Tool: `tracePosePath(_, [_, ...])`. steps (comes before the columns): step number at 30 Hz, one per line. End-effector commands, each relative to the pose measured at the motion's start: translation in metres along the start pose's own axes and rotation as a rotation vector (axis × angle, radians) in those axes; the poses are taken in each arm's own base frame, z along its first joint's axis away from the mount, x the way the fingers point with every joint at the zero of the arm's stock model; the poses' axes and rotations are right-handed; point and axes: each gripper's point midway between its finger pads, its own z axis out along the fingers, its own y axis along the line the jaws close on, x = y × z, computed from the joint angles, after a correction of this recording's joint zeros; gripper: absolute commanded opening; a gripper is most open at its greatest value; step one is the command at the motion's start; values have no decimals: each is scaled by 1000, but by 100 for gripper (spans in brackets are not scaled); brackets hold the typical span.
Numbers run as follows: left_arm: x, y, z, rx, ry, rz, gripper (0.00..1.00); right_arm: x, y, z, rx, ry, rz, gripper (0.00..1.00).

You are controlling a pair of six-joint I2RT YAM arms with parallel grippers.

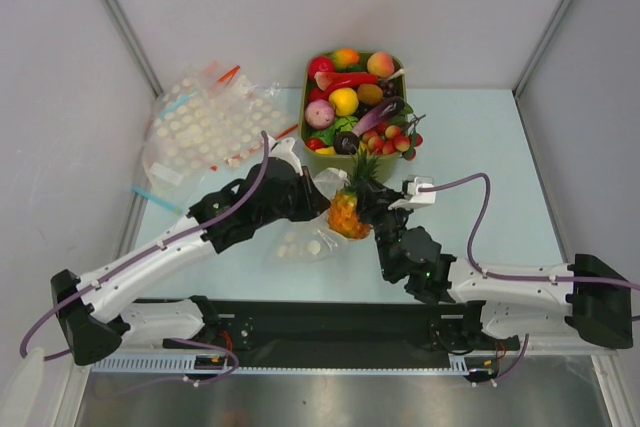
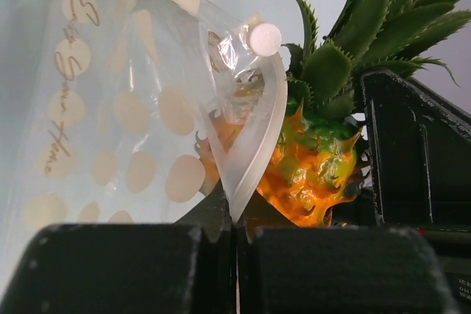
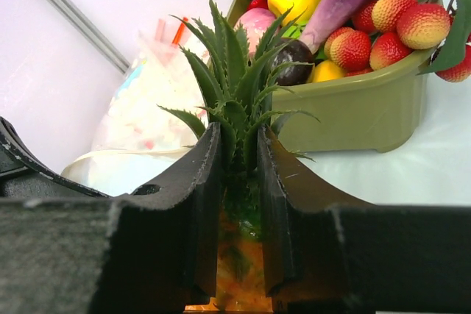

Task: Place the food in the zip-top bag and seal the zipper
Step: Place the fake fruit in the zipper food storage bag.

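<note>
Pale blue tabletop [image 1: 480,167], arms angled inward: left gripper [image 2: 235,218] pinched the whitish zipper strip [image 2: 259,134] of the clear crinkly bag [image 2: 110,108], right gripper [image 3: 237,145] clamped the green crown of the orange plastic pineapple [image 2: 313,174].

High overview from behind; both wrist cameras close on the shared pineapple [image 2: 309,174]

I'm seeing the left arm [image 1: 150,265] and right arm [image 1: 520,292] wearing white shells and black joints, with purple cables [image 1: 487,207] trailing behind the left gripper [image 1: 325,204] and right gripper [image 1: 361,197] (both matte black).
</note>
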Motion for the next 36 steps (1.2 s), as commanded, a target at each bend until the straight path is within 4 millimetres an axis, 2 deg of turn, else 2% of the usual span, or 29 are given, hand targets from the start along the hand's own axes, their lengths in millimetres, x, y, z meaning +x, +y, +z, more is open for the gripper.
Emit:
tracePosePath(1, [-26,-49,-14,176,-60,-57,0,-12,-7,-2,50,-19,59,0])
tracePosePath(4, [-24,-58,-8,204,-39,-75,0,-13,-2,-3,24,-8,78,0])
tracePosePath(5, [-19,-59,0,198,-14,-73,0,-16,-2,-3,20,-10,90,0])
tracePosePath(9, [-25,-67,8,192,-5,-66,0,-18,-10,-2,74,-21,50,0])
tracePosePath(15, [-36,-54,11,92,-43,-10,0,-11,-18,1,118,-6,-77,0])
tracePosePath(18, [-34,-48,13,76,-42,14,0,-1,-10,3,77,34,-161,0])
tracePosePath(20, [-29,-52,15,107,-26,26,0,2,3,3,15,52,-187,0])
tracePosePath(23, [-21,-56,20,145,5,44,0,4,14,0,-60,53,-257,0])
tracePosePath(27, [-9,-55,27,176,41,70,0,-2,16,-5,-121,16,-314,0])
tracePosePath(29, [-3,-57,28,198,61,82,0,-1,18,-9,-181,4,-317,0])
tracePosePath(31, [1,-57,30,211,75,90,0,-13,17,-11,-184,-39,-244,0])
tracePosePath(32, [2,-58,29,221,82,92,0,-12,14,-12,-180,-44,-233,0])
tracePosePath(36, [2,-60,26,242,67,89,0,-23,6,-8,-70,-50,-131,0])
